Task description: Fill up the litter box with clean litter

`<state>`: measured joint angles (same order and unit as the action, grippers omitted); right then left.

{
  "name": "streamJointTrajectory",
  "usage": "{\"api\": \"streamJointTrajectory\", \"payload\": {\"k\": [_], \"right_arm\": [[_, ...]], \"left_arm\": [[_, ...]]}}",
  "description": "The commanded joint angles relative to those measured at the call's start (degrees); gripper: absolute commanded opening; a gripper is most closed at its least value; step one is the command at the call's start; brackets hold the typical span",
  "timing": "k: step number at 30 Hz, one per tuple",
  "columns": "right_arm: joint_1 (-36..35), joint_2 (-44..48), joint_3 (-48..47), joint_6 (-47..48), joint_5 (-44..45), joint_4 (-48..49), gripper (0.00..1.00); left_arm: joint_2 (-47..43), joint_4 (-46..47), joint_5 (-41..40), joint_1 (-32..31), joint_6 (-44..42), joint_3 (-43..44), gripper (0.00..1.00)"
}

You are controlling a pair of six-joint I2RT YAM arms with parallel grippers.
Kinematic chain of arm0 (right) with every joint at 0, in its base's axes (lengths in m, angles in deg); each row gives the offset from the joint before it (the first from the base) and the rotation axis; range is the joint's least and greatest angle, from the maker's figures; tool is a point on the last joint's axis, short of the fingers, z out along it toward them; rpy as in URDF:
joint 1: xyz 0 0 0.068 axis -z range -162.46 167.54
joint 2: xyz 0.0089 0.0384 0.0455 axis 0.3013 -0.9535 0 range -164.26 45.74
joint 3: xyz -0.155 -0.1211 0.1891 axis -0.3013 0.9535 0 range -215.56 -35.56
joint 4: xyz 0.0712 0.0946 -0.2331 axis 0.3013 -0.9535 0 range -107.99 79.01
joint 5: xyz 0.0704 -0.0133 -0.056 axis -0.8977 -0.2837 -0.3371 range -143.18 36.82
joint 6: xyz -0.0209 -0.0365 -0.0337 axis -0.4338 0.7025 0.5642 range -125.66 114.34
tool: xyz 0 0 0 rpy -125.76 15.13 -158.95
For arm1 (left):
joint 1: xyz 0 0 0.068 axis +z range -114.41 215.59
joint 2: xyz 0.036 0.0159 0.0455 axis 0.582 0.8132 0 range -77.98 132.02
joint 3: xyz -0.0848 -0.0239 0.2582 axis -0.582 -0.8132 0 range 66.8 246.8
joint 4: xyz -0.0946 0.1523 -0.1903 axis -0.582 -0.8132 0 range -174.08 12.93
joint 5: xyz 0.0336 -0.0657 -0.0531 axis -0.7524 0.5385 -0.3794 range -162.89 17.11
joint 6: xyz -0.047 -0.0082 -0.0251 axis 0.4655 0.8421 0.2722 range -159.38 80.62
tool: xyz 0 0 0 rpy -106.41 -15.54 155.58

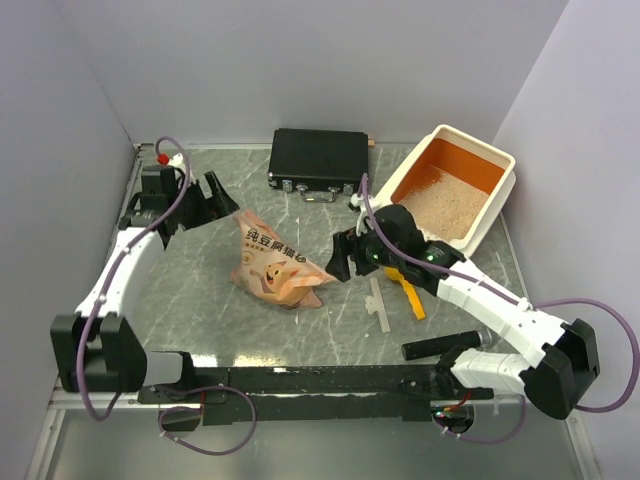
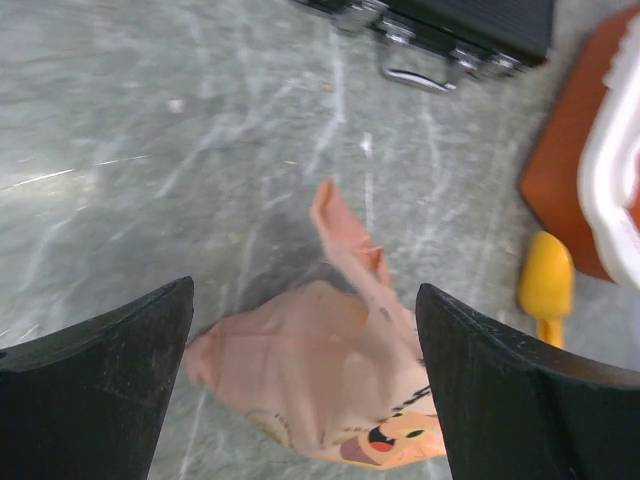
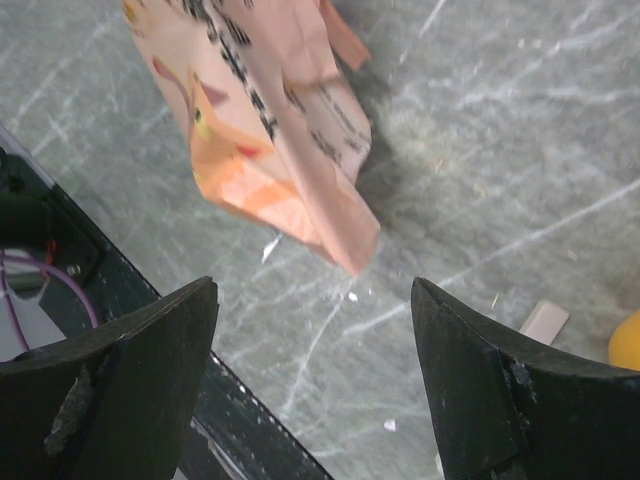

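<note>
Eyes on the litter box [image 1: 498,203] first: it sits at the far right of the table [image 1: 200,300], angled. Clean litter [image 1: 450,205] covers the near part of its floor, and the far end shows bare orange. The paper bag [image 1: 275,262] lies crumpled on its side mid-table; I can't tell what's in it. My right gripper [image 1: 345,262] is just beside the bag's right end, jaws spread wide and empty. The wrist view shows the bag's corner ahead of them, not between. My left gripper [image 1: 208,205] hangs near the bag's far left corner, also wide with nothing gripped. The black case [image 1: 318,158] sits closed at the far edge. The yellow scoop [image 1: 408,290] lies beside the right arm.
</note>
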<state>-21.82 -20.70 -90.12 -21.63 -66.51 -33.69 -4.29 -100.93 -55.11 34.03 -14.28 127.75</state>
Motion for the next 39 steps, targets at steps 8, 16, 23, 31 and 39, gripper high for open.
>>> {"api": "streamJointTrajectory", "payload": {"k": [8, 16, 23, 31, 39], "right_arm": [[0.2, 11.6, 7.0, 0.6, -3.9, 1.7, 0.85], [0.3, 13.3, 10.3, 0.1, -4.9, 1.3, 0.84], [0.2, 13.7, 11.0, -0.3, -5.0, 0.6, 0.83], [0.2, 14.2, 10.3, -0.9, -4.8, -0.9, 0.82], [0.2, 13.6, 8.3, 3.2, -2.9, 7.8, 0.81]], "left_arm": [[16.3, 10.4, 36.8, 5.5, 1.3, 5.6, 0.98], [22.9, 13.7, 48.8, 3.4, 3.3, 5.3, 0.95], [20.0, 15.7, 53.4, 2.5, 4.4, 3.9, 0.69], [13.5, 23.4, 58.5, 1.9, 7.4, -1.5, 0.01], [3.1, 39.7, 60.4, 2.0, 8.6, -14.4, 0.01]]}}
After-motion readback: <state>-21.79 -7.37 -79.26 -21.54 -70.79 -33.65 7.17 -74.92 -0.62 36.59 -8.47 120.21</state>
